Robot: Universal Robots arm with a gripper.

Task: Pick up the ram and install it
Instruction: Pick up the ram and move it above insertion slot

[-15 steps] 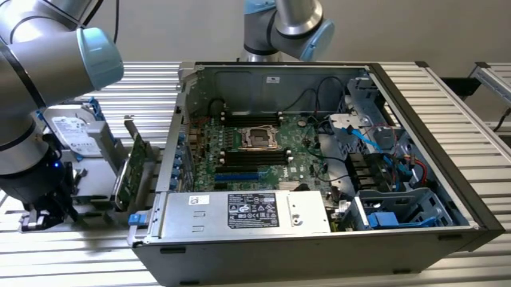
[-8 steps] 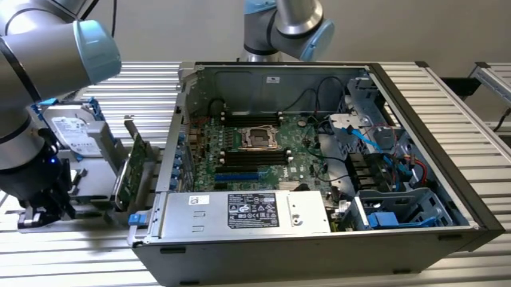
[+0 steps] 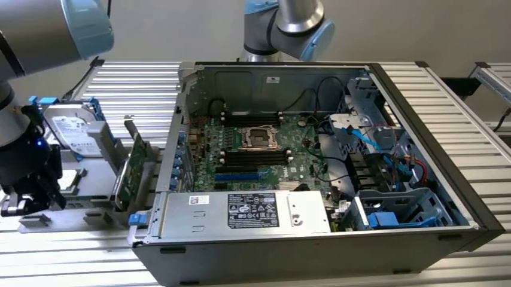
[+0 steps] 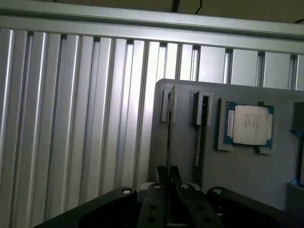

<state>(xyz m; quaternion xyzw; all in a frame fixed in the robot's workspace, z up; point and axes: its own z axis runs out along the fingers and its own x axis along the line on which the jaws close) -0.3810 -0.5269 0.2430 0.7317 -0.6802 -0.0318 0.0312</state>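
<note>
At the near edge of the grey tray point(image 4: 237, 175), we see the gripper point(image 4: 168, 173) pressed almost together, its two dark fingertips point(image 4: 175, 175) pinching the ram point(image 4: 167, 133) from either flat side. The ram hangs from the gripper, lifted out of its narrow slot in the tray, seen edge-on as a thin dark line running between two small upright posts. A second stick point(image 4: 200, 137) stands just beside it in the neighbouring slot, and a square processor point(image 4: 249, 123) with a dull metal lid lies flat further along the tray.

We judge the ram to be very light and stiff along its length, yet thin enough to crack or flex if twisted. We think the best hold is across the two faces near the middle of the upper edge, clear of the contact edge. Its smooth board faces may slip under a loose pinch.

The tray looks like matte plastic and sits on a ribbed metal table point(image 4: 71, 118). In the exterior view, the open computer case point(image 3: 319, 263) lies on its side, with black memory slots point(image 3: 254, 156) bare on the green board inside. A larger green card point(image 3: 130, 170) and a hard drive point(image 3: 72, 128) stand on the tray toward the exterior view's left.
</note>
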